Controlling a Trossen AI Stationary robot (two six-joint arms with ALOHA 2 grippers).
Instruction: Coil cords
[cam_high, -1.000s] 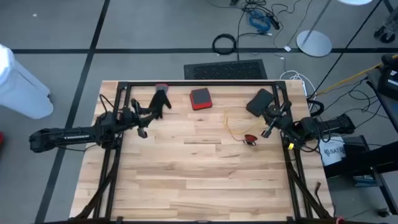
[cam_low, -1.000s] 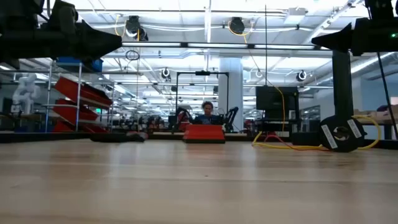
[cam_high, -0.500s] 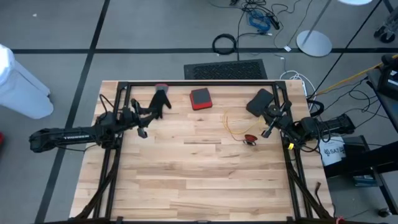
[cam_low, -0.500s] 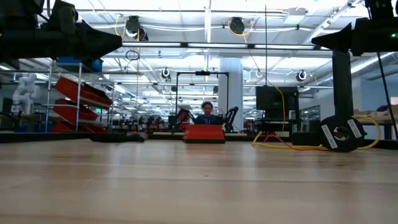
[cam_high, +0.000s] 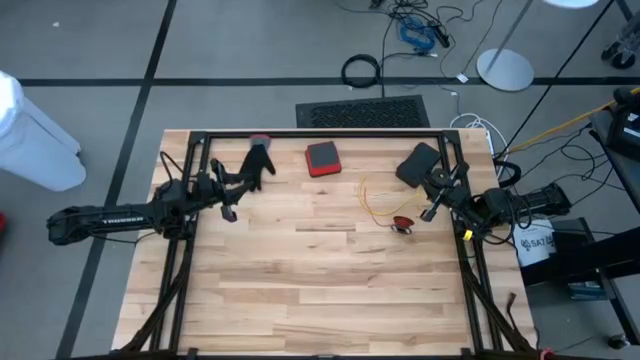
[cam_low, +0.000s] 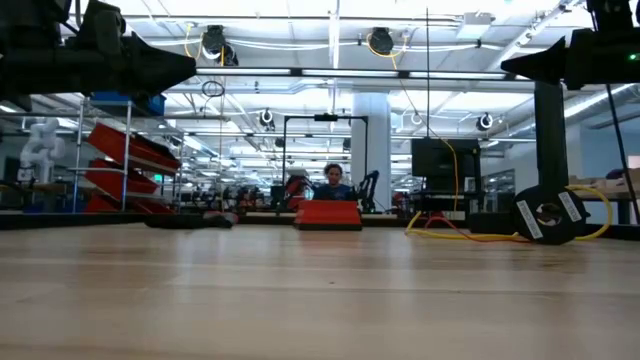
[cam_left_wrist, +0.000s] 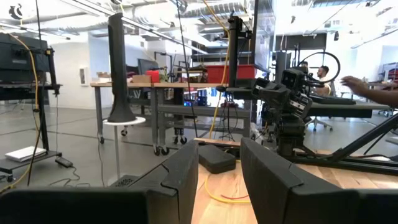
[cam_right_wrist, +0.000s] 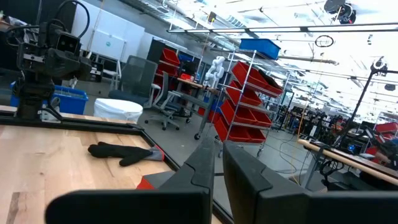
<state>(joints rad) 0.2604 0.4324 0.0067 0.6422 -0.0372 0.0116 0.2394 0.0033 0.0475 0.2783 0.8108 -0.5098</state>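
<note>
Nothing has moved in the last second: the left gripper (cam_high: 229, 213) hangs open and empty, the right gripper (cam_high: 426, 214) nearly shut above the uncoiled yellow cord (cam_high: 375, 205).

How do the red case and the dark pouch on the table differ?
The red case is bright red and lies near the middle of the table's far edge; the dark pouch is dark grey, turned at an angle, and sits close to the right gripper. Both lie flat on the wooden table, and neither is held.
</note>
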